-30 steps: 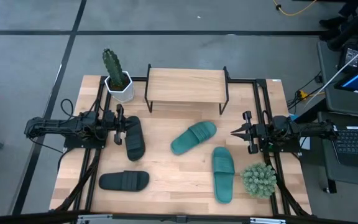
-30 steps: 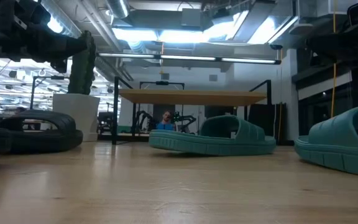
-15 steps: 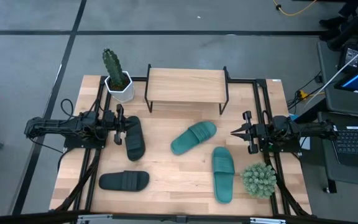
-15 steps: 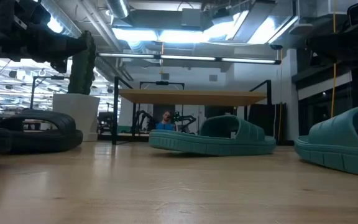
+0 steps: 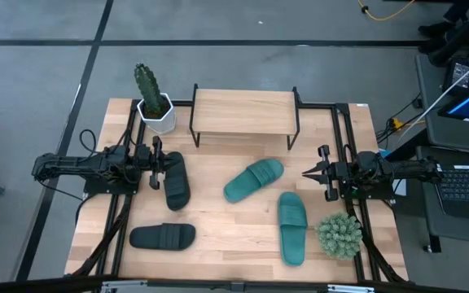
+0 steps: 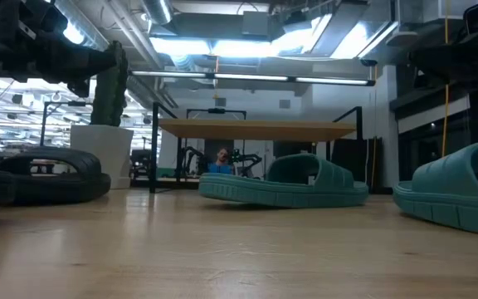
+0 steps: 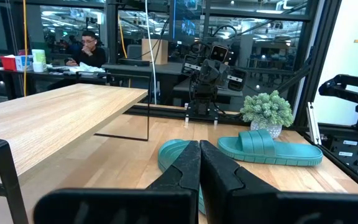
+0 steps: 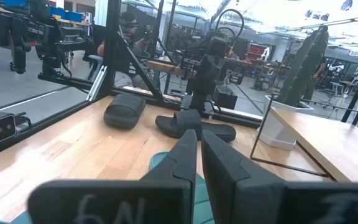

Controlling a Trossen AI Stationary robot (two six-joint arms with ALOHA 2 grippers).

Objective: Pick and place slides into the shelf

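1. Left claw (image 5: 158, 160) pressed together, over upper black slide (image 5: 176, 181).
2. Right claw (image 5: 309, 172) pressed together, beside angled teal slide (image 5: 253, 180).
3. 2nd teal slide (image 5: 292, 227), 2nd black slide (image 5: 163, 237) flat on worktop (image 5: 218, 260).
4. Shelf (image 5: 243, 112) at worktop's far edge, bare.

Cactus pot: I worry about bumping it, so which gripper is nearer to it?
Left. The left gripper sits just in front of the cactus pot, on the same side of the table. The right gripper is across the table, beyond the shelf.

Grey floor (image 5: 39, 73), bright ceiling lights (image 6: 247, 46) overhead.
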